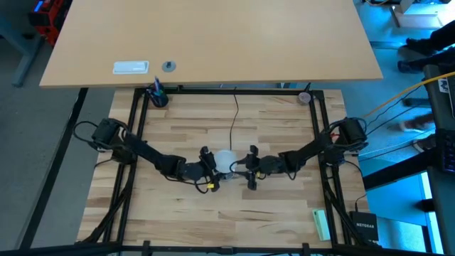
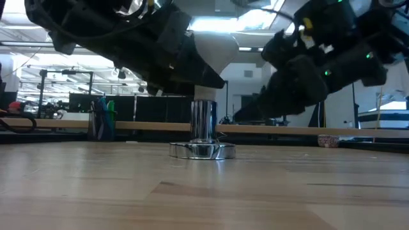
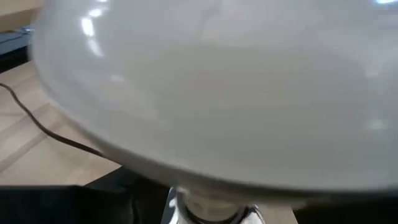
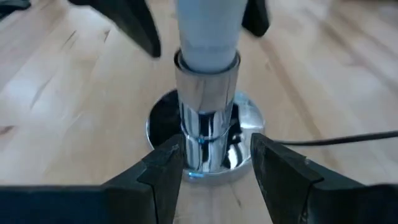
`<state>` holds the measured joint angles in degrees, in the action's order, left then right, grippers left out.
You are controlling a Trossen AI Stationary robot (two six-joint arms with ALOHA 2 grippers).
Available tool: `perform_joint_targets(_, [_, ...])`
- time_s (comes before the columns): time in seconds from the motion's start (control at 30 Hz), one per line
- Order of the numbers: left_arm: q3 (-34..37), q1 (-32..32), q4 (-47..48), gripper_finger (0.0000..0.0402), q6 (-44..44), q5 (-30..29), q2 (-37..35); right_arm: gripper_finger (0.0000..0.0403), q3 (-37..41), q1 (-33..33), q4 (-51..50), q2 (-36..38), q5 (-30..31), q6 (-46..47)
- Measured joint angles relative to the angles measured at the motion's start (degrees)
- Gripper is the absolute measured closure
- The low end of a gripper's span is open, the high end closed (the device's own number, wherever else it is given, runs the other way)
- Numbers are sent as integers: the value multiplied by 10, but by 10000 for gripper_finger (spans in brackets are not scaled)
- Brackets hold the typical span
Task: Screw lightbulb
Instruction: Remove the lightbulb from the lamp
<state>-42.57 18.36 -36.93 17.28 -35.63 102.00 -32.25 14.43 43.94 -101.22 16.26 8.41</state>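
Both tools flank lightbulb.

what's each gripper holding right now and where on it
The right gripper holds nothing; it is part open, short of the silver socket. The left gripper is at the lightbulb, but its hold cannot be told.

A small black box at the table's near right corner reads "NETGEAR". No other text is legible.

The lightbulb is frosted white with a rounded dome. It stands upright, neck down in the shiny silver socket, at the bench's middle.
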Motion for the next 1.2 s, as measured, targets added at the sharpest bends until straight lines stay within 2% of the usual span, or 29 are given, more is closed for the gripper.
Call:
perform_joint_targets(0.37, [0,-16,3,145,2,0,0,214,-37,-25,40,-67,-55,0])
perform_joint_targets(0.57, [0,-16,2,160,3,0,0,214,-67,-25,-10,-90,-55,-27])
perform_joint_targets(0.9, [-1,-16,-4,164,8,0,0,214,-68,-26,-13,-90,-49,-28])
perform_joint_targets(1.0, [-5,-16,-3,188,14,0,0,214,-68,-26,-12,-90,-49,-28])
perform_joint_targets(1.13, [-7,-16,-2,260,16,-1,0,214,-68,-25,-19,-83,-49,-28])
perform_joint_targets(1.2, [-8,-16,-2,262,16,0,0,214,-68,-25,-37,-68,-53,-28])
